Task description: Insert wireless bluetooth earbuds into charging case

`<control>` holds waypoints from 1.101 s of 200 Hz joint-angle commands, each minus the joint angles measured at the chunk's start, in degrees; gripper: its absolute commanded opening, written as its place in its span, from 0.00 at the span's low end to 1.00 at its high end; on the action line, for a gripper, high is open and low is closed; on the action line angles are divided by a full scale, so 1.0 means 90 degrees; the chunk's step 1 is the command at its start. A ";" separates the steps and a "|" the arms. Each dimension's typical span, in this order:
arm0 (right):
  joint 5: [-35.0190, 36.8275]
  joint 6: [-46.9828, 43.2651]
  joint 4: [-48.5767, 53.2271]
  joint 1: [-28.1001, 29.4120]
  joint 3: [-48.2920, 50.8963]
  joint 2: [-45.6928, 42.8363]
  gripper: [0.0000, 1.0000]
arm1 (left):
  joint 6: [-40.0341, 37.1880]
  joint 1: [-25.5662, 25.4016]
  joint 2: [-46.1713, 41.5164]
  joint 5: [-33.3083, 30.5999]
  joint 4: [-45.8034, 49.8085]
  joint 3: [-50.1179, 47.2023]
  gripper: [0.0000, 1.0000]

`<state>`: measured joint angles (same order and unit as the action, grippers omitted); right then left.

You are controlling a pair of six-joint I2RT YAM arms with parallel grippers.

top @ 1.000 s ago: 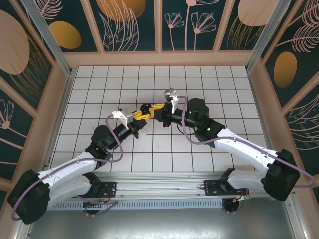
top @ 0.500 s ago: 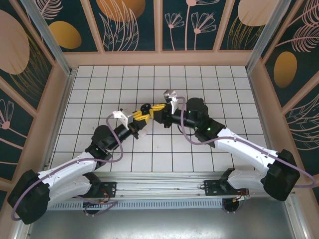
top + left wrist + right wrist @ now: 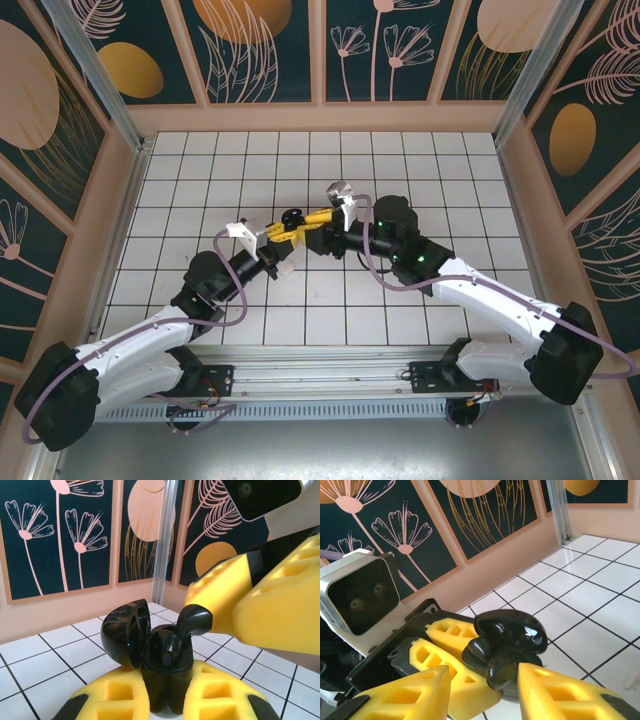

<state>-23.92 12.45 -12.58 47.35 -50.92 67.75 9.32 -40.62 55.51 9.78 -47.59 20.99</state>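
Mid-frame from above, the right gripper [image 3: 485,685] has just spread its fingers [image 3: 555,695] off the black earbud [image 3: 192,620], which now pokes up from the open case [image 3: 150,655] pinched in the left gripper [image 3: 167,697], dropped in, I'd say, but not fully seated.

left gripper [image 3: 281,235] | tip-to-tip with right gripper [image 3: 313,221] | above tiled table [image 3: 200,170] | dark speck between, probably charging case [image 3: 292,215]

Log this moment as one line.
left tool: shut on case | case: black, lid open | earbud: black, standing up in case | right tool: open, fingers flanking earbud
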 commanded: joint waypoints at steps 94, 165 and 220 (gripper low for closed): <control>-0.0645 0.0898 0.1456 -0.0443 -0.1039 -0.0441 0.34 | -0.0114 0.0024 -0.0369 0.0021 0.0535 0.0469 0.00; 0.0912 0.0178 0.3314 0.0258 -0.2448 0.0509 0.36 | -0.0108 0.0026 -0.0152 0.0241 0.0762 0.0685 0.00; 0.1132 -0.0015 0.3554 0.0266 -0.2511 0.0519 0.31 | -0.0120 0.0023 -0.0094 0.0280 0.0841 0.0745 0.00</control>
<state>-15.94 14.26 16.80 49.30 -71.35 72.40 8.99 -40.60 54.39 11.31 -39.64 25.85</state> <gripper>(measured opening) 0.336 0.112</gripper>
